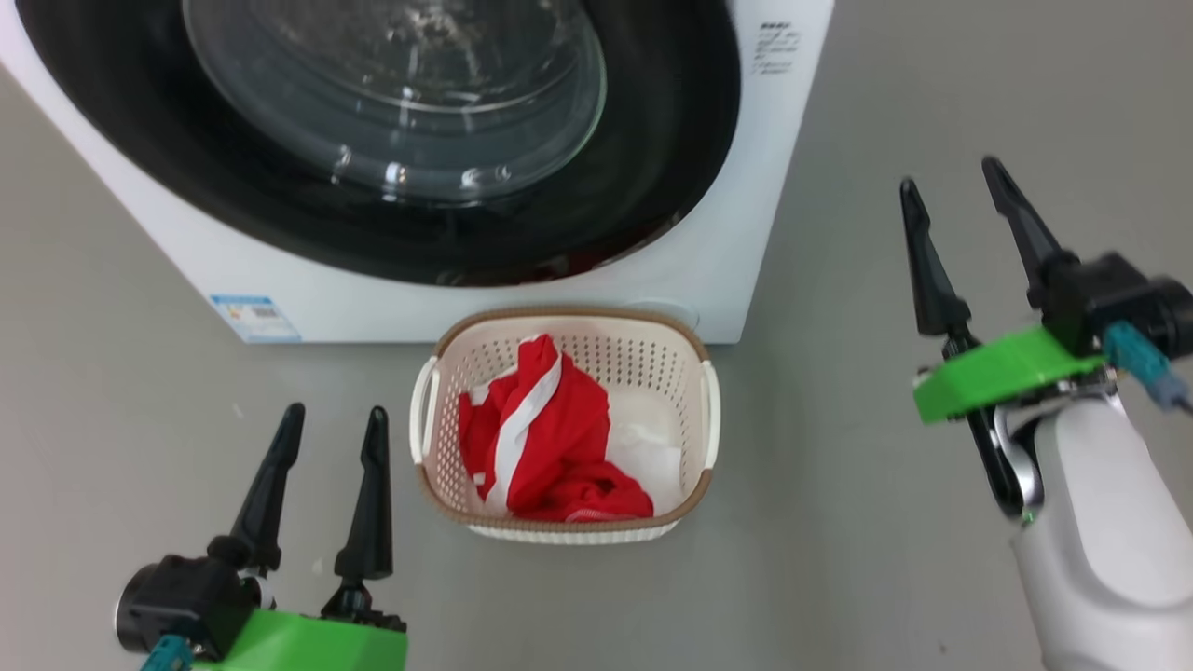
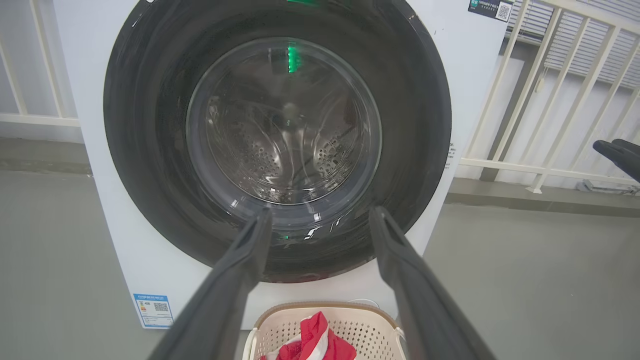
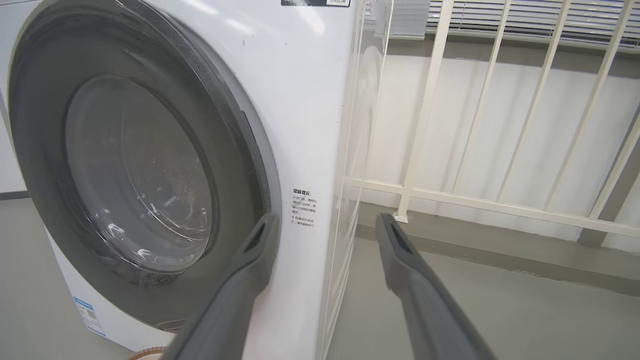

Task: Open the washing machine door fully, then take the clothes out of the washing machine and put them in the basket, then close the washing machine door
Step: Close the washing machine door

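the washing machine door (image 1: 666, 140), shut flush on the washing machine (image 1: 736, 270), bars the way in. at the door's 6 o'clock the basket (image 1: 569, 315) stands by the machine's foot, top open, clothes (image 1: 550, 438) heaped in its 9 o'clock half. bare floor (image 1: 839, 447) lies at its 3, 6 and 9 o'clock. a white railing (image 3: 425, 125) stands beyond the machine's 3 o'clock side.

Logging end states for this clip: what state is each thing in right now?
Door: shut.
Drum: looks empty through the glass.
Basket: upright.
Clothes: inside the basket.
Left claw: open, empty.
Right claw: open, empty.
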